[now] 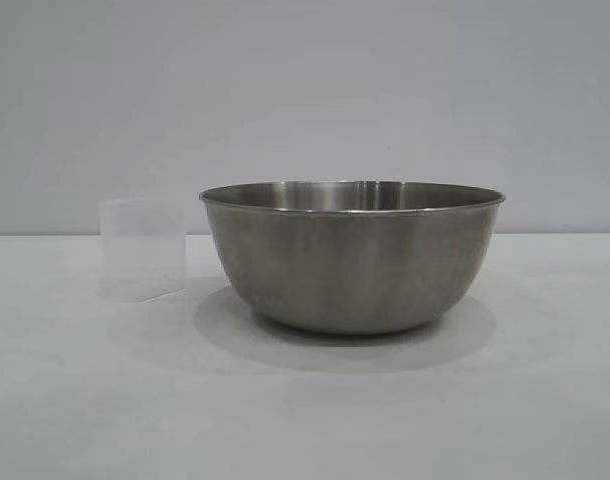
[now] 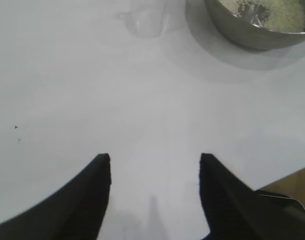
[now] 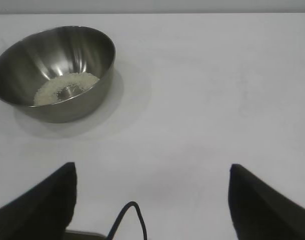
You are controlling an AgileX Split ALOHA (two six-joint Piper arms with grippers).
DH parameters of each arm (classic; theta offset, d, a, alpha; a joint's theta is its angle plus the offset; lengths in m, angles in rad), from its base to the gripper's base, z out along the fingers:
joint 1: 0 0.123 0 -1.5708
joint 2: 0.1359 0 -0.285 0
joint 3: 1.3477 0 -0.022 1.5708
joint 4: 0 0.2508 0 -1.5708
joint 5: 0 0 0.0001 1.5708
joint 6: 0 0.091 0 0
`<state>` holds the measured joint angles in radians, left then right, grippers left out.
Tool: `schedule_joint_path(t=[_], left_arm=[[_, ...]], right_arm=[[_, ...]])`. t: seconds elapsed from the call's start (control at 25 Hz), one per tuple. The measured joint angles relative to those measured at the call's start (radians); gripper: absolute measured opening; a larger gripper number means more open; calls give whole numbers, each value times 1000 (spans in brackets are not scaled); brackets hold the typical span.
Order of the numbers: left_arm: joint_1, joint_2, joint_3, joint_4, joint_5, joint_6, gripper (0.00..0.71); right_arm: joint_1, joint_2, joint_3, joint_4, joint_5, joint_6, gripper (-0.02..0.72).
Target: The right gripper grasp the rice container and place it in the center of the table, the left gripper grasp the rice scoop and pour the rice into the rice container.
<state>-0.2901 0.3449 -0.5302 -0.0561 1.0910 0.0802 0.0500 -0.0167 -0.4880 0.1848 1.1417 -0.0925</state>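
The rice container, a wide steel bowl, stands upright at the middle of the white table. It also shows in the right wrist view and the left wrist view. A pale layer of rice lies on its bottom. The rice scoop, a translucent cup, stands upright just left of the bowl and looks empty; it also shows in the left wrist view. My left gripper is open and empty over bare table, well back from the scoop. My right gripper is open wide and empty, apart from the bowl.
A black cable loops between the right gripper's fingers. A brown edge shows past the table's border in the left wrist view. A plain grey wall stands behind the table.
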Motion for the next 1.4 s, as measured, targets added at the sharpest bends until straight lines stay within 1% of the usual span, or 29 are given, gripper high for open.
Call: schedule_joint_path(t=[0.04,0.16,0.36,0.6,0.96,1.4], left_arm=[[0,-21,0,0,26,0,518],[0,-95,0,0,61,3,518],[0,-221,2,2,61,3,518],[0,-353,32,-2,49,1,518],[0,-362,46,23,34,-45,518],[5,-362,46,23,32,-49,518]], right_arm=[[0,0,0,0,0,0,568],[0,0,0,0,0,0,568],[0,0,0,0,0,0,568],[0,0,0,0,0,0,568],[0,0,0,2,0,0,568],[0,0,0,2,0,0,568]])
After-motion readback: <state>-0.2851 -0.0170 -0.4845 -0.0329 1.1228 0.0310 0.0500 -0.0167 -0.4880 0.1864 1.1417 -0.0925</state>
